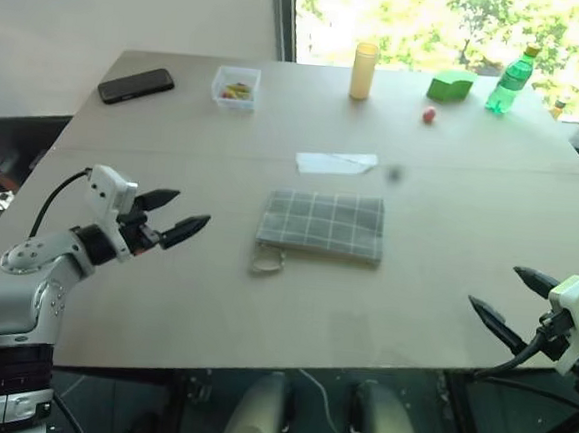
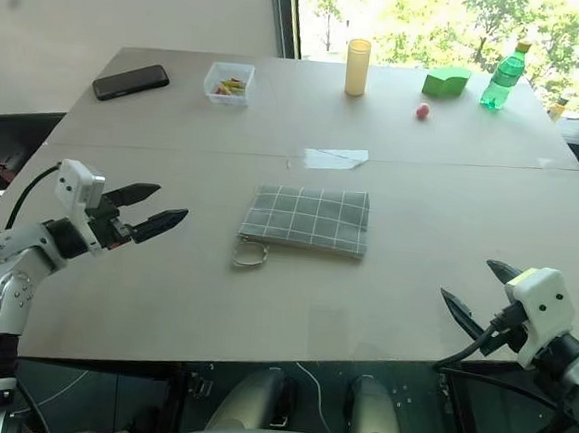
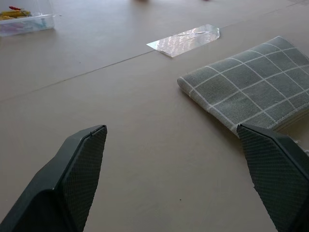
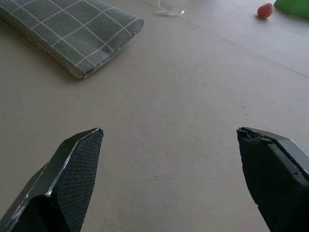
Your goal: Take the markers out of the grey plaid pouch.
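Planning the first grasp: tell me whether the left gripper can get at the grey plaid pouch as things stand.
Probably yes. The left gripper is open and points toward the grey plaid pouch, with only bare table between them.

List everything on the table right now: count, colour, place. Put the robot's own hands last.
grey plaid pouch: one, grey with white grid lines, lying flat mid-table, loop pull at its near left corner; no markers visible.
plastic scrap: one, clear, just beyond the pouch.
phone: one, black, far left.
clear box: one, transparent with small colourful items inside, right of the phone.
cup: one, yellow, upright at the far edge.
green block: one, bright green, far right.
small ball: one, red, near the block.
bottle: one, green, upright, far right.
table: one, pale wood.
left hand: open, left of the pouch.
right hand: open, at the near right edge.
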### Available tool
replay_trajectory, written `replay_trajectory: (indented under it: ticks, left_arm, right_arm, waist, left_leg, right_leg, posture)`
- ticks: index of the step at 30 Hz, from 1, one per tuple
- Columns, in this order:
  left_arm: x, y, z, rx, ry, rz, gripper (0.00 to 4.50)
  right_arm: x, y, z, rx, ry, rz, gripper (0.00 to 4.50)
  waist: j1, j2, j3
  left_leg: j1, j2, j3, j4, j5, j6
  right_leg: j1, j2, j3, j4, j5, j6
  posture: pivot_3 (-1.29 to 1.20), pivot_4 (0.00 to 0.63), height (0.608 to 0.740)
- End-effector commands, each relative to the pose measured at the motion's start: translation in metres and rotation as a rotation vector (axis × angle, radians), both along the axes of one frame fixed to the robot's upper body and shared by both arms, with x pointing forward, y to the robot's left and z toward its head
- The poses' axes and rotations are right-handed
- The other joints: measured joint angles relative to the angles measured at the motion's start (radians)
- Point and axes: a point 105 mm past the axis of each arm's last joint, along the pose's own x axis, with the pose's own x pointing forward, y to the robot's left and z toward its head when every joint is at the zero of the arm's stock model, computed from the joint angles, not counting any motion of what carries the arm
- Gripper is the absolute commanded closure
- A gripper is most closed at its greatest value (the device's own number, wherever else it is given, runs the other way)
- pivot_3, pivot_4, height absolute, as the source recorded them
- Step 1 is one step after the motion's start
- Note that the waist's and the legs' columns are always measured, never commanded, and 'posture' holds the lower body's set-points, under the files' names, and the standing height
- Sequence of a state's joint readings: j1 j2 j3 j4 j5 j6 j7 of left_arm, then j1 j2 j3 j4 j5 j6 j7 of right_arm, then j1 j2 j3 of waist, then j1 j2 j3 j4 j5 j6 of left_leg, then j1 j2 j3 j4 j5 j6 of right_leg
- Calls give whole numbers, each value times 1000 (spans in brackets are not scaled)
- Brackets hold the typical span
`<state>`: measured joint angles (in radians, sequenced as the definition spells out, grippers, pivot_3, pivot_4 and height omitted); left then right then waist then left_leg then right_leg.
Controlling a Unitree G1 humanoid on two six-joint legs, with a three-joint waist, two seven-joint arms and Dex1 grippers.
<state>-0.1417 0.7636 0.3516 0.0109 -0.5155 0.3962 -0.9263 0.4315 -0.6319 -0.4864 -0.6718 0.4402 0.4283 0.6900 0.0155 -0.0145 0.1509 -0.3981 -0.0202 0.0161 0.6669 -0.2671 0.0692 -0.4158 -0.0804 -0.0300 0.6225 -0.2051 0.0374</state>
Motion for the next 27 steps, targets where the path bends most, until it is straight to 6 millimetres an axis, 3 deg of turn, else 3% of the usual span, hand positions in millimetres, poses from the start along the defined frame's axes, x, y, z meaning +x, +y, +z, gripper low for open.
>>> replay_trajectory:
  ticks: [1,14,16,18,21,27]
  left_arm:
    - [2,-4,17,23,-57,-22,48]
    - [24,-10,28,154,-194,-1,48]
    - [32,-10,29,336,-286,3,48]
    - [31,-19,23,664,-452,-125,48]
    - [34,-33,23,943,-686,-300,48]
    - [38,-41,20,1185,-911,-564,48]
  right_arm:
    - [1,1,12,-20,-62,7,0]
    - [14,13,12,0,-89,23,0]
    - [17,15,14,2,-102,27,0]
    - [23,19,14,4,-112,35,0]
    - [34,30,14,15,-138,57,0]
    - [46,46,15,28,-175,85,0]
  waist:
    - [0,0,0]
    - [1,0,0]
    - [2,0,0]
    - [2,-1,0]
    - [4,-1,0]
    - [5,0,0]
  left_leg:
    - [0,0,0,0,0,0]
    - [0,0,0,0,2,3]
    - [0,0,0,0,1,2]
    - [0,0,0,0,1,1]
    - [0,0,1,-1,0,0]
    - [-3,-1,3,-2,0,2]
  right_leg:
    - [0,0,0,0,0,0]
    - [0,0,0,0,0,0]
    - [0,0,0,0,0,0]
    - [0,0,0,0,0,0]
    - [-1,-1,1,-1,1,-1]
    - [-4,-3,1,-1,2,1]
  posture:
    - [0,150,740]
    - [0,150,740]
    - [0,150,740]
    - [0,150,740]
    - [0,150,740]
    - [0,150,740]
